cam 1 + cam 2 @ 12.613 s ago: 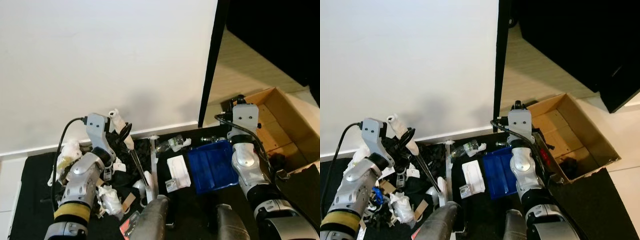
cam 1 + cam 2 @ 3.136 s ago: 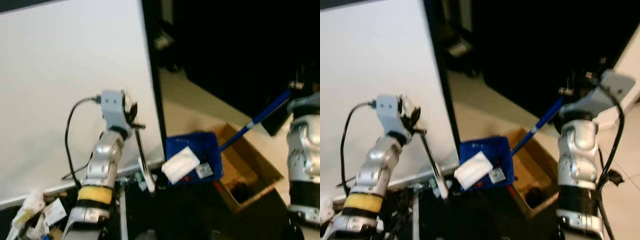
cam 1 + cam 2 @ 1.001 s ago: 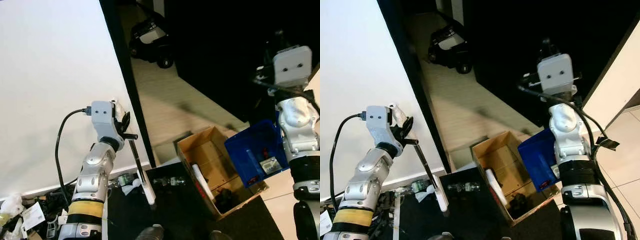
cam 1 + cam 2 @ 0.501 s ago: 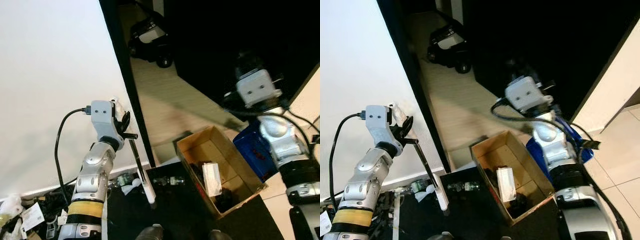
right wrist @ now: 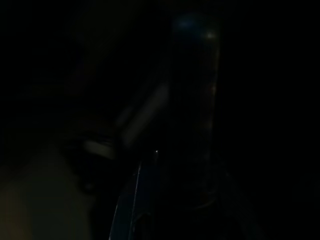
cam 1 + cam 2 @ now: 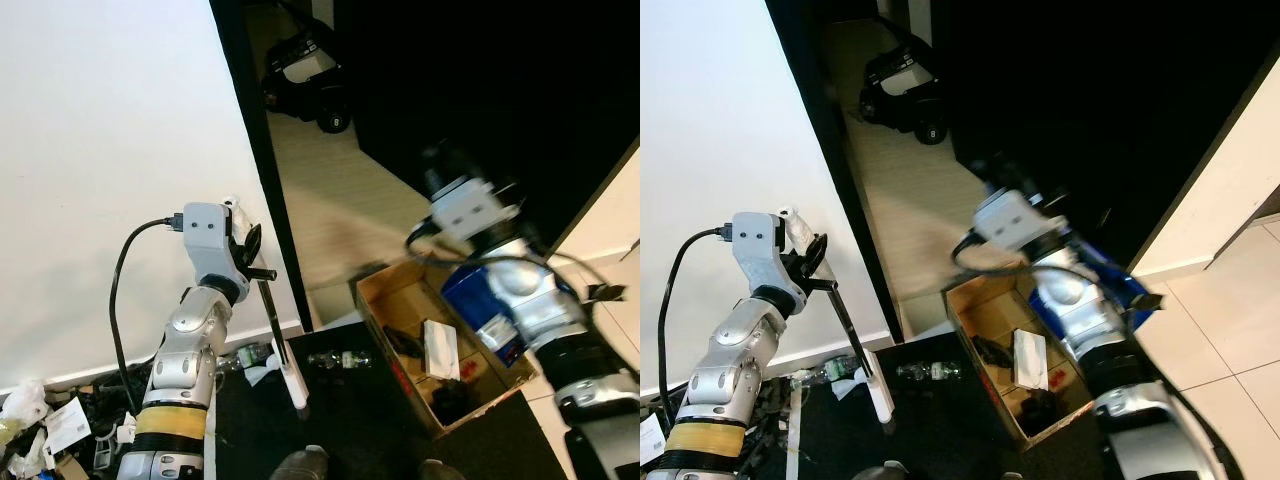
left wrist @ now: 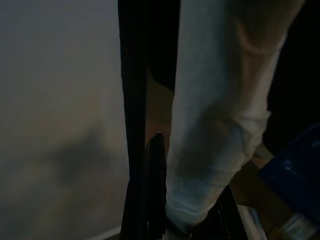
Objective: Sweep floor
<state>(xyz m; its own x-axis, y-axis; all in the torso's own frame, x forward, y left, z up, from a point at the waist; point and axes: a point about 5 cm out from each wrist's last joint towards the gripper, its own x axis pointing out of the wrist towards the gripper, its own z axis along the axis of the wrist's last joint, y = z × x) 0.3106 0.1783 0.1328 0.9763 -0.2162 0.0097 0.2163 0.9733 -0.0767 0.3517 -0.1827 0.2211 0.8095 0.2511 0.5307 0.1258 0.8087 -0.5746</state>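
My left gripper [image 6: 248, 252] is raised beside the white wall, shut on the thin dark handle of a small brush whose white head [image 6: 296, 386] hangs over the black mat. In the left wrist view, a black finger [image 7: 156, 190] lies beside a pale padded shape. My right arm reaches over an open cardboard box [image 6: 398, 300] and carries the blue dustpan [image 6: 490, 308] tilted at the box's far side. The right gripper [image 6: 443, 165] is dark against the background. A white packet [image 6: 438, 346] and dark scraps lie inside the box. The right wrist view is almost black.
A clear plastic bottle [image 6: 336, 358] lies on the black mat [image 6: 340, 420] near the box. Paper litter [image 6: 40, 425] is heaped at the lower left. A black door frame [image 6: 262, 160] edges the wall, and a dark wheeled machine [image 6: 305, 75] stands down the wooden corridor.
My right arm has swung left over the box with the dustpan tipping, and the white packet now lies inside the box. The left arm and brush have moved up.
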